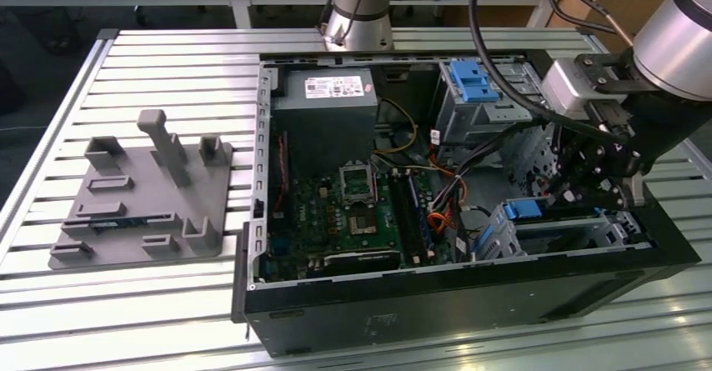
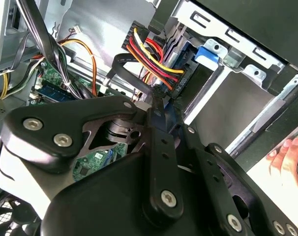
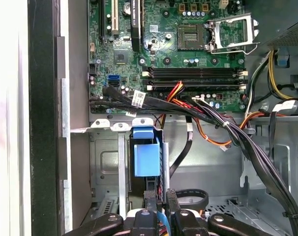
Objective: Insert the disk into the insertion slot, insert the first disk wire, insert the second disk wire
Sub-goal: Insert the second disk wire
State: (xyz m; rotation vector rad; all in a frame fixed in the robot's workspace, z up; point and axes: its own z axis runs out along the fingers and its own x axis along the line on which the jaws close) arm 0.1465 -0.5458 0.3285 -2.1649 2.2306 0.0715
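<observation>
The disk sits inside the insertion slot [image 1: 589, 231], the low grey cage at the case's near corner on the exterior view's right. The end of its blue carrier shows in all three views [image 1: 523, 210] [image 3: 146, 157] [image 2: 208, 53]. My gripper [image 1: 589, 196] reaches down into the case just behind that cage. In the second wrist view its fingers [image 2: 158, 105] close together on a black wire connector [image 2: 181, 81] with red, yellow and orange wires [image 2: 149, 54], held at the disk's back edge. In the first wrist view the gripper [image 3: 160, 199] sits in line with the carrier.
A taller cage with a blue latch [image 1: 473, 79] stands farther back. The motherboard [image 1: 356, 213] and power supply [image 1: 323, 96] fill the case's left part. A black cable bundle [image 3: 227, 128] crosses beside the slot. A grey fixture plate [image 1: 145, 196] lies outside. A hand [image 2: 286, 157] rests by the case.
</observation>
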